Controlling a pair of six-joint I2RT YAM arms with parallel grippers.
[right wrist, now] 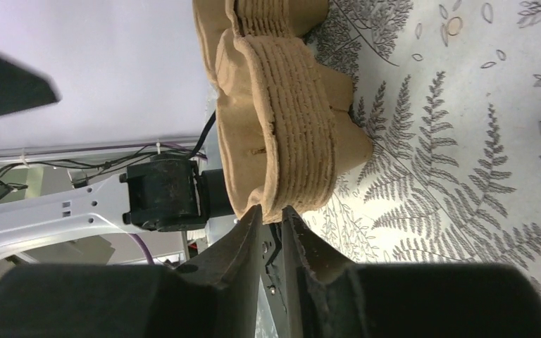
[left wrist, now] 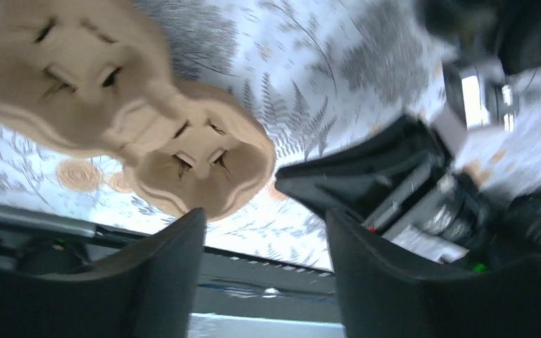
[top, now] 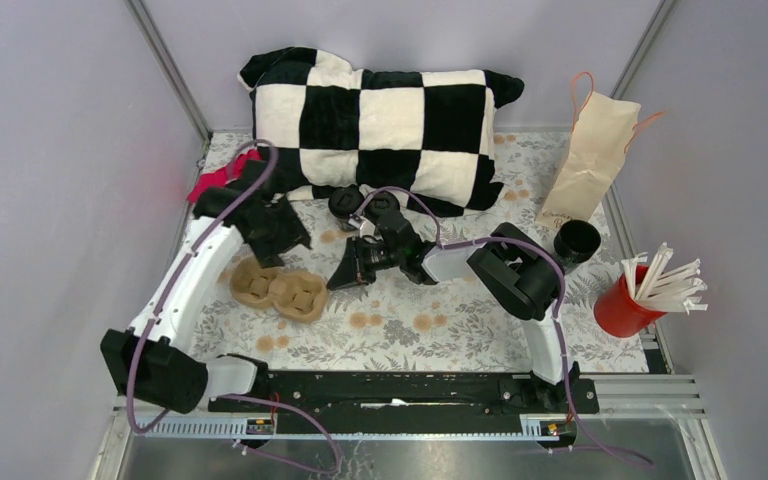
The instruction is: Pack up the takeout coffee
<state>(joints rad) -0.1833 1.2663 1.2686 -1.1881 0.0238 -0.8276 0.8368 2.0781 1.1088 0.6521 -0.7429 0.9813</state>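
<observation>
The brown pulp cup carrier lies on the floral cloth, left of centre. My right gripper is slightly open just beside the edge of the carrier; in the top view this gripper reaches in from the right. My left gripper is open with nothing between its fingers. It hangs just behind the carrier, and in the top view it sits at the carrier's far side. One black takeout coffee cup stands by the paper bag. Another black cup sits against the pillow, partly hidden by the right arm's cable.
A black-and-white checkered pillow fills the back. A brown paper bag leans at the back right. A red cup of white straws stands at the right edge. A red object lies at the left wall.
</observation>
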